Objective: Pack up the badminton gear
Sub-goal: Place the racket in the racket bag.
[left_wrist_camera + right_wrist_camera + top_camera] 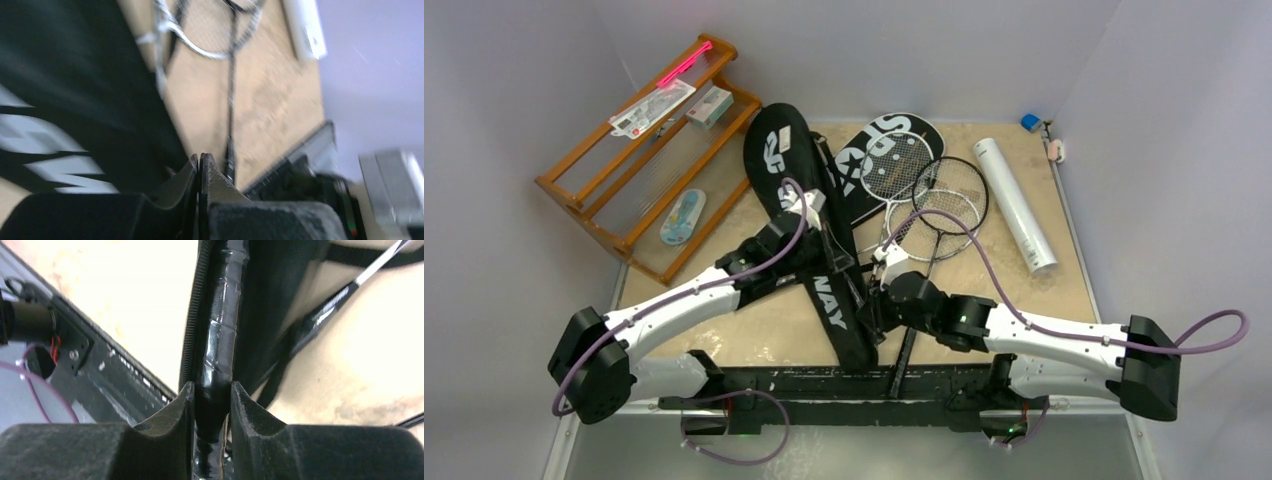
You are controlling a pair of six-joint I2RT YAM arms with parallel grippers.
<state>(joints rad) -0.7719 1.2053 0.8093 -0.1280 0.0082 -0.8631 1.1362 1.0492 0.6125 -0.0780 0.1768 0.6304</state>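
Where right gripper [211,402] clamps, racket handle [222,335] (black) between.

Two black covers [776,160], three rackets [898,166], one white tube [1014,205], one wooden rack [559,168] (bearing three small packets [652,108], one pink stick [686,62]).

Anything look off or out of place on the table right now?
Nothing broken or spilled. The three rackets lie crossed, heads overlapping, one partly on the rear cover. One racket handle pokes past the near edge of the table onto the black rail. The right gripper clamps another handle.
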